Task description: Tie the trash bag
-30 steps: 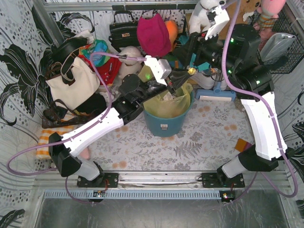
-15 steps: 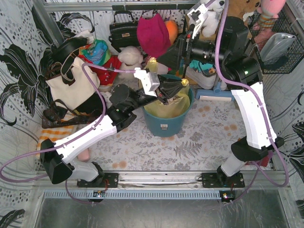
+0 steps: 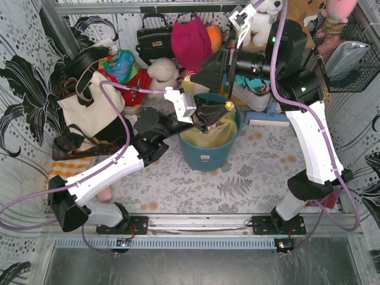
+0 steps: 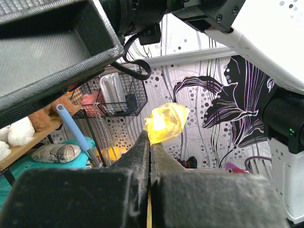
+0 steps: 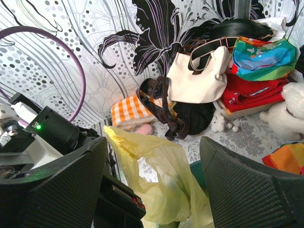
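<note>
The yellow-green trash bag [image 3: 209, 134] sits in a round teal bin [image 3: 205, 155] at mid table. My left gripper [image 3: 221, 108] is shut on a pulled-up corner of the bag over the bin. In the left wrist view the fingers [image 4: 150, 142] are pressed together and a crumpled yellow tip [image 4: 166, 122] pokes out beyond them. My right gripper [image 3: 209, 70] hovers open just behind and above the bin. In the right wrist view its fingers [image 5: 153, 142] stand wide apart, with the stretched bag [image 5: 164, 183] below, between them, untouched.
Bags, clothes and plush toys crowd the back and left: a cream tote [image 3: 89, 101], a black handbag [image 3: 153, 37], a magenta cap [image 3: 191, 41], a white plush [image 3: 161, 74]. A wire basket [image 3: 350, 53] hangs at the right. An orange checked cloth [image 5: 130, 111] lies left.
My right arm has swung left and up, so its open gripper now sits behind the bin. My left gripper has shifted slightly left and down, still holding the bag corner.
</note>
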You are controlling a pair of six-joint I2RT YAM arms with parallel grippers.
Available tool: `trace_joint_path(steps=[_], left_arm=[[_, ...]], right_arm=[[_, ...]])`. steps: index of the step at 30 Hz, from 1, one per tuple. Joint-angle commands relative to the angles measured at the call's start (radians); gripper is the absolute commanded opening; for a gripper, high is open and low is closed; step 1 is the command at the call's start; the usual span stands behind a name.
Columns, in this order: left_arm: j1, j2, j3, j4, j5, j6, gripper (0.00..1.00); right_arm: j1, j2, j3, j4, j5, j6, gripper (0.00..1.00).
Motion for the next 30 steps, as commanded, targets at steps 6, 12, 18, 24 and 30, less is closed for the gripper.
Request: trace_joint_path(steps=[6, 12, 18, 24, 30], left_arm=[[-0.002, -0.006, 0.01, 0.053, 0.024, -0.02, 0.0], [-0.001, -0.012, 0.005, 0.054, 0.019, -0.022, 0.0], [-0.002, -0.012, 0.003, 0.054, 0.014, -0.022, 0.0], [-0.002, -0.012, 0.001, 0.052, 0.01, -0.026, 0.0], [-0.002, -0.011, 0.001, 0.052, 0.007, -0.028, 0.0]], right_arm=[[0.013, 0.017, 0.041, -0.007, 0.003, 0.0, 0.74], [0.024, 0.038, 0.057, -0.04, -0.008, -0.025, 0.65], [0.035, 0.033, 0.039, -0.037, -0.024, -0.047, 0.68], [0.045, 0.036, 0.032, -0.011, -0.019, -0.039, 0.63], [0.044, 0.045, 0.039, 0.021, -0.043, -0.02, 0.64]])
